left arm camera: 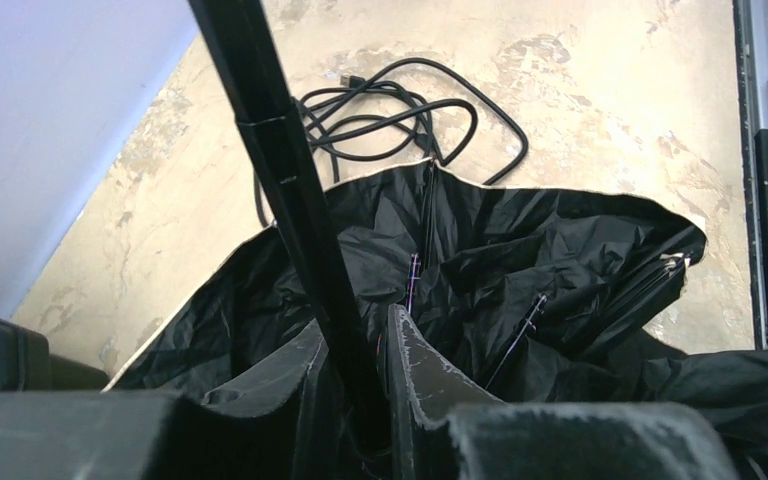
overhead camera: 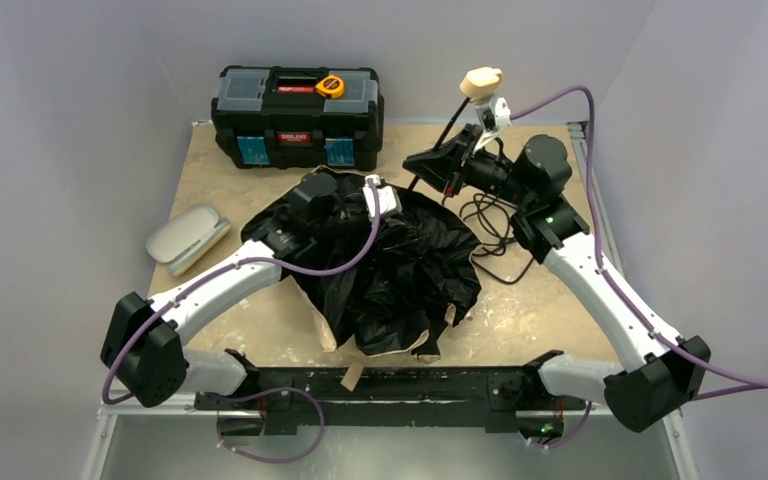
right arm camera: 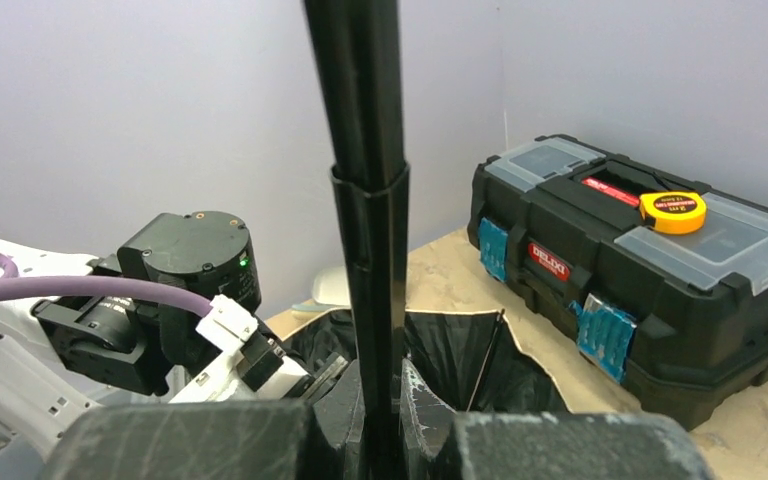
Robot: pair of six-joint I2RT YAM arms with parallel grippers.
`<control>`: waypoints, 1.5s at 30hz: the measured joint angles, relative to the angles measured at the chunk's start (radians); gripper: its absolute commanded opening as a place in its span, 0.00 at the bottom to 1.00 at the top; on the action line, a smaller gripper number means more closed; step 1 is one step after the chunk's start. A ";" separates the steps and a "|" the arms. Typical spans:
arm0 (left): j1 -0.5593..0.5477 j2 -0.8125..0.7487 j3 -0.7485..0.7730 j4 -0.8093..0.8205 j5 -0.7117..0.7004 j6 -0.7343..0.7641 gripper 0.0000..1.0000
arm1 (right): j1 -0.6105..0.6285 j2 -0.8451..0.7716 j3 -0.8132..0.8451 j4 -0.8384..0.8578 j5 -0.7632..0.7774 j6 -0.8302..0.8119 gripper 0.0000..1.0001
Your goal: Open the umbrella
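Note:
The umbrella's canopy [overhead camera: 400, 280] lies in a crumpled heap mid-table, black lining up, with tan edges showing. Its thin black shaft [overhead camera: 452, 122] rises up and to the right to the cream handle [overhead camera: 482, 82]. My left gripper [overhead camera: 395, 195] is part open around the shaft low down, just above the canopy; in the left wrist view the shaft [left arm camera: 290, 180] runs between its fingers [left arm camera: 430, 370]. My right gripper [overhead camera: 430, 160] is shut on the shaft higher up, below the handle; in the right wrist view the shaft [right arm camera: 365, 200] passes between its fingers [right arm camera: 420, 395].
A black toolbox [overhead camera: 297, 115] with a yellow tape measure [overhead camera: 330, 86] on its lid stands at the back left. A grey case [overhead camera: 188, 237] lies at the left. A coiled black cable [overhead camera: 495, 225] lies right of the canopy.

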 measured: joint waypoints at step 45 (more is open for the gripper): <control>0.216 0.029 0.100 -0.197 0.108 0.204 0.05 | -0.009 0.103 0.231 -0.137 0.082 -0.009 0.00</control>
